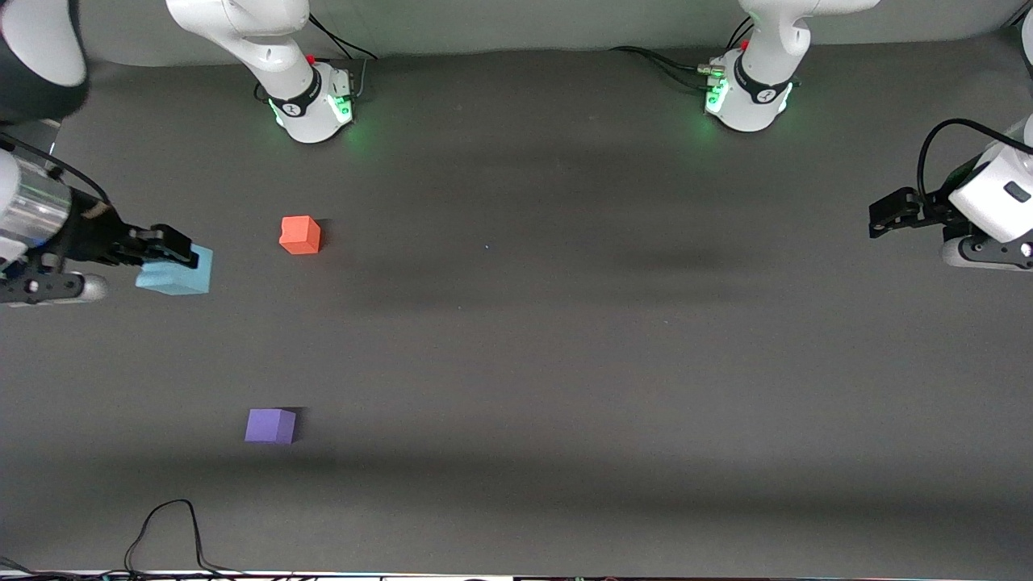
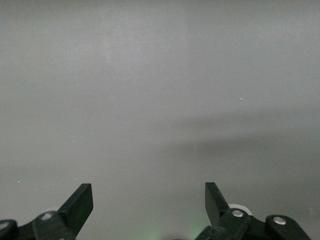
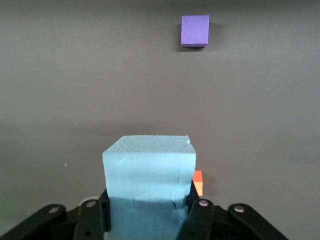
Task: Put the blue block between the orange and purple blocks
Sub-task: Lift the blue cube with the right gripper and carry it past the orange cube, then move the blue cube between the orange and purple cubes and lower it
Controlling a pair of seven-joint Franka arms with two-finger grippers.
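My right gripper (image 1: 177,251) is shut on the light blue block (image 1: 179,273) and holds it above the table at the right arm's end, beside the orange block (image 1: 300,235). The purple block (image 1: 270,425) lies on the table nearer to the front camera than the orange one, with bare table between them. In the right wrist view the blue block (image 3: 149,170) sits between the gripper's (image 3: 148,205) fingers, the purple block (image 3: 195,30) lies ahead and a sliver of the orange block (image 3: 198,182) shows beside it. My left gripper (image 1: 884,219) waits open and empty at the left arm's end (image 2: 149,192).
The dark grey table mat (image 1: 565,339) carries only the two loose blocks. The arm bases (image 1: 315,101) (image 1: 746,97) stand along the back edge. A black cable (image 1: 169,528) loops at the front edge near the right arm's end.
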